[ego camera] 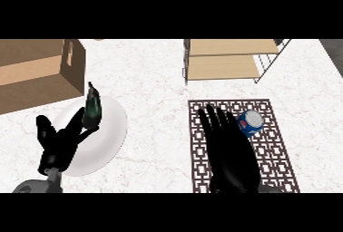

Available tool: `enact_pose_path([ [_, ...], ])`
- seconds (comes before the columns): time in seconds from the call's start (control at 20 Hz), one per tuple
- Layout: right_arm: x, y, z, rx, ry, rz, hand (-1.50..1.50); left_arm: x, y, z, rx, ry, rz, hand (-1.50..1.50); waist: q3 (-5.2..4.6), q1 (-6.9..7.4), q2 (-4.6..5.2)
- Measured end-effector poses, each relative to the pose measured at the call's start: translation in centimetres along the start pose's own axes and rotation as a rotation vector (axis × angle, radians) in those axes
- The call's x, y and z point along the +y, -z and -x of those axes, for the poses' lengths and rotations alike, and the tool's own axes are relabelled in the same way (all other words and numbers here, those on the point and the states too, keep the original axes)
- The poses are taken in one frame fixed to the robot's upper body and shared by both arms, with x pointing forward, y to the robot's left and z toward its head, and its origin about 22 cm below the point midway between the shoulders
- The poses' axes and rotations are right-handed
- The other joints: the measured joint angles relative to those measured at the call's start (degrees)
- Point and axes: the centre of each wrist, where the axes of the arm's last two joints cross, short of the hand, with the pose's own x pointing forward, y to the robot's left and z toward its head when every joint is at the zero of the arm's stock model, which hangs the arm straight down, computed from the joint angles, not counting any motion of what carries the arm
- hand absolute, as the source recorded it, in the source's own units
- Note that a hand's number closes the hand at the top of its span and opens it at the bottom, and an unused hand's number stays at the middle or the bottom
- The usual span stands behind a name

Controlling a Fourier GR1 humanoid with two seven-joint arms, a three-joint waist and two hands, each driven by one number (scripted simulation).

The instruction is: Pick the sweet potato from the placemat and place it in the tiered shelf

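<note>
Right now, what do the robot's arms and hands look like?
Both hands are plain black, with long slender fingers and a thumb. The left hand narrows to a thin grey wrist that joins a rounded grey left forearm. The right hand looks the same, with a broad black palm. No cables or markings show.

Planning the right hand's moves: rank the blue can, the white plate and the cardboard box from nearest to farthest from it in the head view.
From the right hand:
1. Blue can: just right of its fingers, on the placemat.
2. White plate: to the left, across the counter.
3. Cardboard box: far left, beyond the plate.
</note>
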Motion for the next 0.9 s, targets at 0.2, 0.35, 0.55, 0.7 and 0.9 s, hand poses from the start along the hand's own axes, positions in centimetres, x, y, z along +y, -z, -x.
enact_pose_path([
  [0.2, 1.6, 0.2, -0.6, 0.039, -0.04, -0.016, -1.5, 0.1, -0.1, 0.0, 0.002, -0.006, -0.009, 0.0, 0.03, -0.23, -0.06],
  [0.35, 2.4, 0.0, -0.7, 0.066, -0.066, -0.008, -1.5, 0.6, 0.2, 0.1, -0.004, -0.005, -0.016, 0.0, 0.07, -0.43, -0.07],
  [0.55, 3.1, 0.5, -0.6, 0.107, -0.1, 0.008, -1.5, 0.7, 0.2, 0.3, -0.008, -0.008, -0.008, 0.0, 0.08, -0.42, -0.08],
  [0.7, 3.7, 0.8, -0.2, 0.128, -0.12, 0.012, -1.5, 0.4, 0.2, 0.2, -0.006, -0.003, -0.009, 0.0, 0.12, -0.4, -0.08],
  [0.9, 5.3, 1.0, -0.2, 0.16, -0.138, 0.013, -1.5, 0.5, 0.3, 0.4, -0.01, -0.009, -0.006, 0.0, 0.12, -0.42, -0.07],
])
